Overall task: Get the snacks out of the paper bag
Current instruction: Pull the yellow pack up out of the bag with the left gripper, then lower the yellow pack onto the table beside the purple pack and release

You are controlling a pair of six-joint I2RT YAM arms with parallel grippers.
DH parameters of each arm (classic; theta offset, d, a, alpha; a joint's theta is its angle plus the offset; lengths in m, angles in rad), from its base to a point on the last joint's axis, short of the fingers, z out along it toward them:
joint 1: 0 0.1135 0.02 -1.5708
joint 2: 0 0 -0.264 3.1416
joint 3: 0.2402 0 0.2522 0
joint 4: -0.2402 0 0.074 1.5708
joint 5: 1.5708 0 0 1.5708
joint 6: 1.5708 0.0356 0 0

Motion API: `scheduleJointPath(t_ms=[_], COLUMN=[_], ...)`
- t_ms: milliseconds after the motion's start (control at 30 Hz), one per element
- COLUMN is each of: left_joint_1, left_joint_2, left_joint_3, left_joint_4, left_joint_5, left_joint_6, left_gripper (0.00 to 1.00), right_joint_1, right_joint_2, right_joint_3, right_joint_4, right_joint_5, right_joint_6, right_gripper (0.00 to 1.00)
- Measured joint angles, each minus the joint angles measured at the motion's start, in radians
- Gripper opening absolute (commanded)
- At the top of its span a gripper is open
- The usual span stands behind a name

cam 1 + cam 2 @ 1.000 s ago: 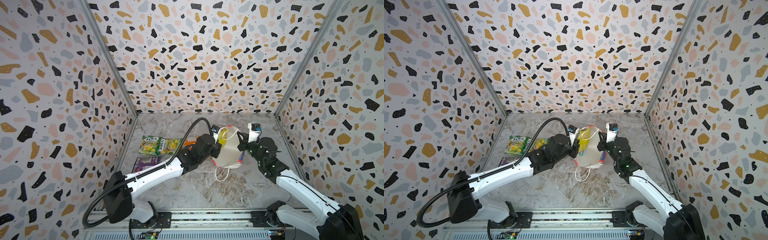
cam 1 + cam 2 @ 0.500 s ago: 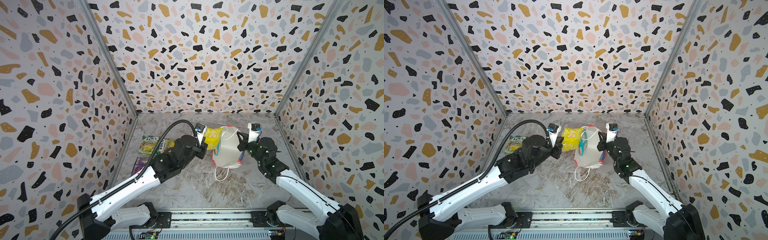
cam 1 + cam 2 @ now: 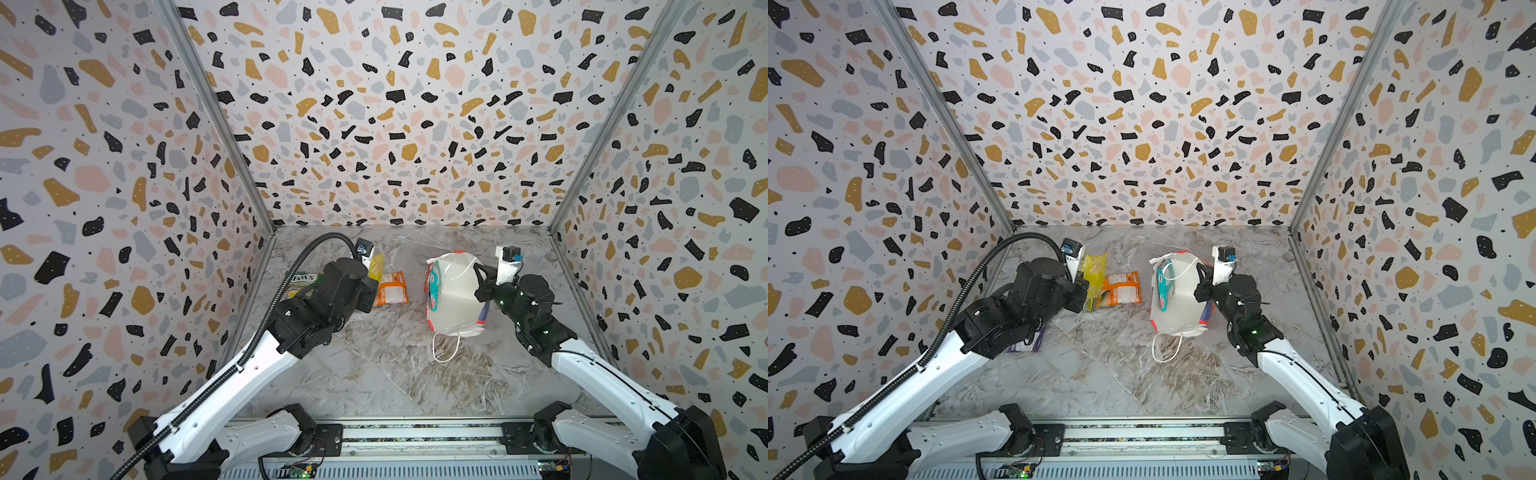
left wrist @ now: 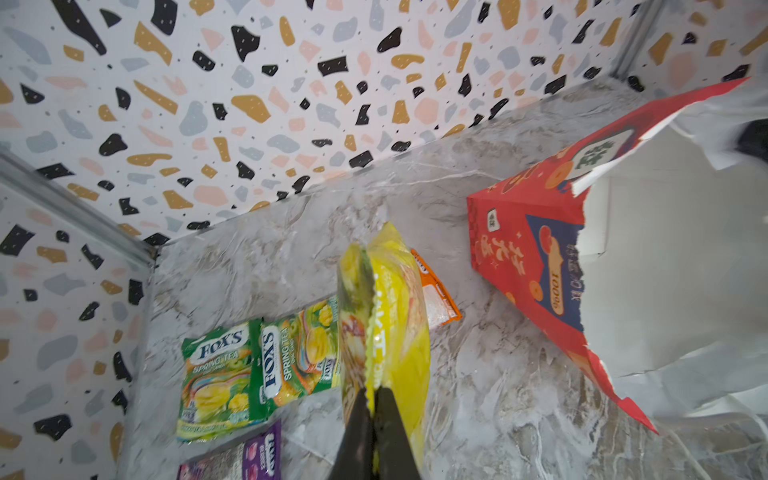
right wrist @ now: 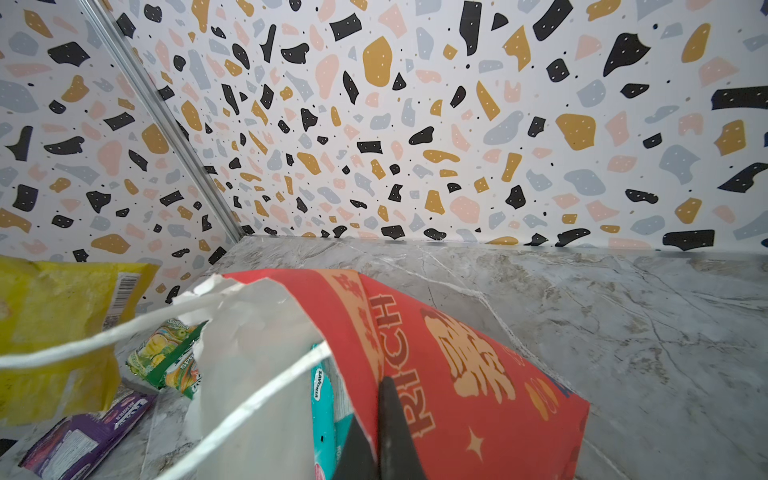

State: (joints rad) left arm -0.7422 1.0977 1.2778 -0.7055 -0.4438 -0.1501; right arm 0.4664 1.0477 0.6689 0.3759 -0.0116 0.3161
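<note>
Snacks (image 3: 390,289) are mostly lying outside, centre-left; left fingers (image 4: 359,436) are pinching the yellow packet (image 4: 399,332). Right fingers (image 5: 395,428) are pinching the paper bag (image 5: 457,353), teal packet (image 5: 322,399) sitting inside.

Can make out only a green strip of one FOX'S packet (image 3: 302,277) in a top view, at nine o'clock from the yellow packet (image 3: 376,266); rest buried under the left arm (image 3: 320,307). Same for the purple packet (image 3: 1029,345): just a sliver past that arm (lettering far too small to read). Cannot see the teal packet (image 3: 1165,291) beyond one strip, rest hidden by the paper bag (image 3: 1183,309) wall. In the left wrist view, orange packet (image 4: 436,299) mostly behind the yellow one, bag lining blurred and cut by the frame, left gripper (image 4: 372,395) fingers cut off too. In the right wrist view, right gripper (image 5: 374,415) fingers likewise cropped at the frame.
</note>
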Motion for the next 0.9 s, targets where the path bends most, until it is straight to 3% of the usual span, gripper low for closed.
scheduleJointPath(t_ms=[467, 700, 900], left_joint_1=[0.100, 0.100, 0.100], left_joint_2=[0.266, 0.451, 0.510], left_joint_3=[-0.065, -0.050, -0.033], left_joint_4=[-0.284, -0.329, -0.369], left_joint_5=[-0.164, -0.174, -0.168], left_joint_6=[-0.143, -0.161, -0.178], left_gripper=[0.00, 0.00, 0.00], right_joint_1=[-0.002, -0.005, -0.008], right_joint_2=[0.000, -0.004, -0.009], right_joint_3=[0.000, -0.003, -0.006], right_joint_4=[0.002, 0.002, 0.000], right_joint_5=[0.000, 0.002, 0.004], right_joint_6=[0.000, -0.001, -0.001], right_gripper=[0.00, 0.00, 0.00])
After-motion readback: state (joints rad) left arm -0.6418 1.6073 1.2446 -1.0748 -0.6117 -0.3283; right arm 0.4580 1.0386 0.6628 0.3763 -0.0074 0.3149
